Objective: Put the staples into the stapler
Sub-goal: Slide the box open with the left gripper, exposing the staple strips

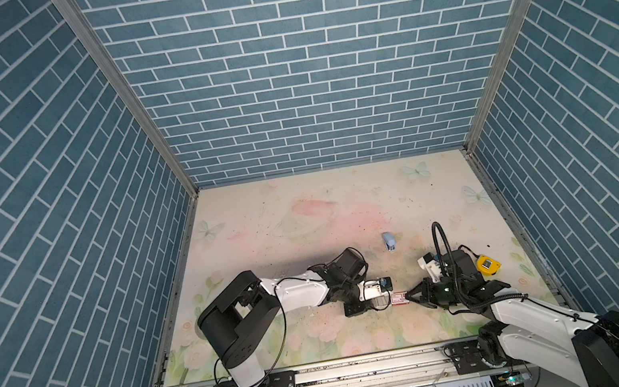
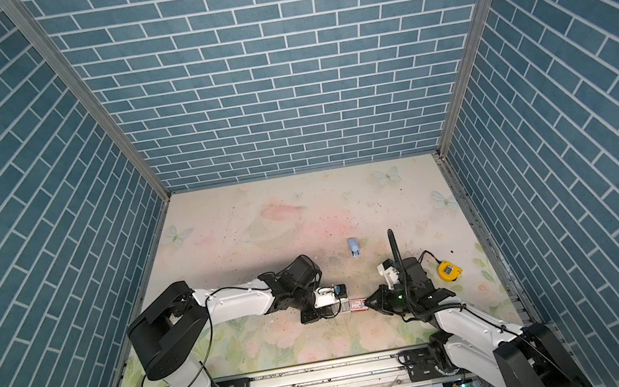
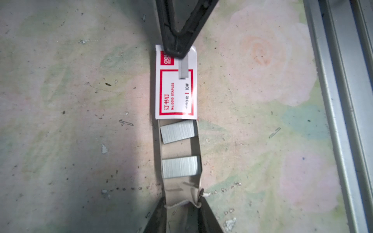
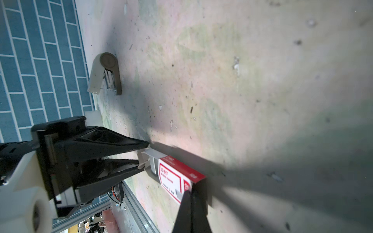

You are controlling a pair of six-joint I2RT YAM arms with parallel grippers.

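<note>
The red-and-white box sleeve (image 3: pixel 175 96) lies on the mat with its pale tray (image 3: pixel 177 149) slid out. Two blocks of staples (image 3: pixel 177 131) sit in the tray. My left gripper (image 3: pixel 181 201) is shut on the tray's end flap. My right gripper (image 3: pixel 178 54) is shut on a short strip of staples (image 3: pixel 183 70), which sticks out over the sleeve's far end. In both top views the two grippers (image 1: pixel 387 299) (image 1: pixel 410 295) meet at the box (image 1: pixel 399 298). The light blue stapler (image 1: pixel 389 241) (image 4: pixel 105 74) rests farther back, its top partly raised.
A yellow tape measure (image 1: pixel 488 263) sits to the right, behind the right arm. The metal rail (image 3: pixel 339 100) along the table's front edge runs close to the box. Blue brick walls enclose three sides. Loose single staples and debris dot the floral mat (image 1: pixel 304 225).
</note>
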